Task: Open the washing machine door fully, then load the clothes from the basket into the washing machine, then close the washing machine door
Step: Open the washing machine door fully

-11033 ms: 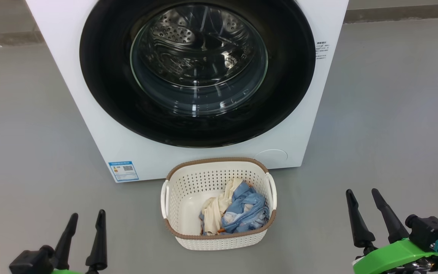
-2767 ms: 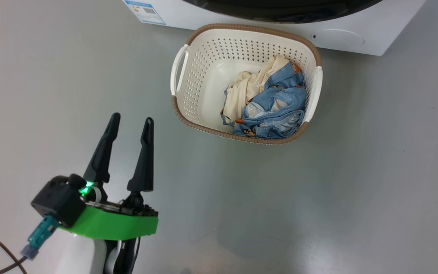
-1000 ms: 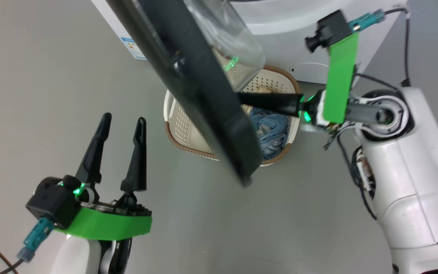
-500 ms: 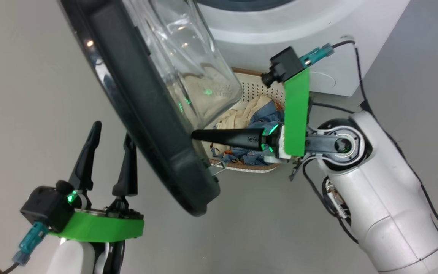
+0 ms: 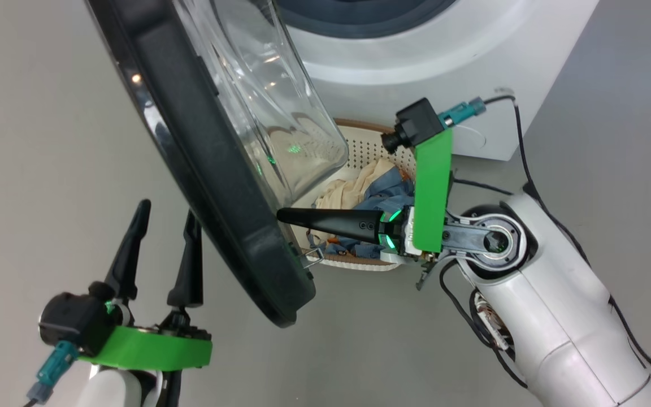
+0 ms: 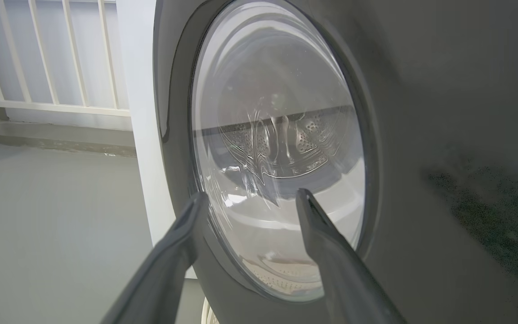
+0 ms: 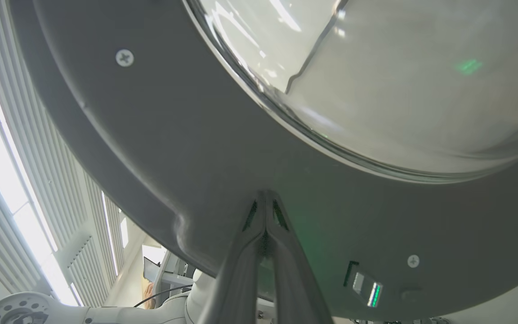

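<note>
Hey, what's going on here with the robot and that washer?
The robot is working on opening the washing machine door, which stands partly swung out from the washing machine. Its right gripper, fingers shut together, has its tip against the door's inner face, apparently to push it wider. The left gripper is open and empty, facing the door's outer side. The clothes lie in the basket on the floor, not yet loaded.

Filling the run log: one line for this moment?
step: door opening | washing machine door: partly open | right gripper: shut, tips at door's inner rim | left gripper: open, empty | clothes: in basket
</note>
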`<state>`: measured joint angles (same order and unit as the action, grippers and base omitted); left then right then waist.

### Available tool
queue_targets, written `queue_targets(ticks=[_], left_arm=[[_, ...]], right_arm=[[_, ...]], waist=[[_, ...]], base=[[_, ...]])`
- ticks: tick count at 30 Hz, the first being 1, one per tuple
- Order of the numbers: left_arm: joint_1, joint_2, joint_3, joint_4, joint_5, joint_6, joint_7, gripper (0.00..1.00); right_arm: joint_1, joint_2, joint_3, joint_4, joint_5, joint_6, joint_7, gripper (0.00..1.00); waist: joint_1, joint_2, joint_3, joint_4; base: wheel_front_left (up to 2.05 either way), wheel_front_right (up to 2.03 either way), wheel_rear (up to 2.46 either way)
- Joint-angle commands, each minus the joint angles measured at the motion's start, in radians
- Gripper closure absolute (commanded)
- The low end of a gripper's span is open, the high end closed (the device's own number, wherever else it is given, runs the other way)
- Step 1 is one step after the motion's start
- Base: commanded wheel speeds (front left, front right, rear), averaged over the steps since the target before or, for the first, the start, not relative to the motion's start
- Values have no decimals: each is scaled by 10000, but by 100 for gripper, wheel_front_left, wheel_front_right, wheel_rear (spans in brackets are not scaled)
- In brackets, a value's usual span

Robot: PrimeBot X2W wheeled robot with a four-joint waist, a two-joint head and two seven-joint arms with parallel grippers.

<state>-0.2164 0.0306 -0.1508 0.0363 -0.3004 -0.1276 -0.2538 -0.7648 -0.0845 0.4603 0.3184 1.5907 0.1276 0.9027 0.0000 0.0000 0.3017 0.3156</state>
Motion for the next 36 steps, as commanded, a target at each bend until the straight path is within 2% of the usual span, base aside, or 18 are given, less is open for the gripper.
queue_targets(ticks=[1,19,36], left_arm=[[100,196,340,-151,94,-30,-80,0],[1030,207,815,78,668,-31,-80,0],[1942,363,1372,-43,736,-31,-80,0]], right_arm=[[248,297,-23,-313,99,31,-136,100],[2431,-268,-867,-1176,889,31,-1437,100],[4484,-384,-1440,-2148,1450,31,-3008,100]], waist=[[0,0,-150,-111],[0,0,-1475,-1140],[0,0,-2347,-2018]], base=[[0,0,0],[0,0,0],[0,0,0]])
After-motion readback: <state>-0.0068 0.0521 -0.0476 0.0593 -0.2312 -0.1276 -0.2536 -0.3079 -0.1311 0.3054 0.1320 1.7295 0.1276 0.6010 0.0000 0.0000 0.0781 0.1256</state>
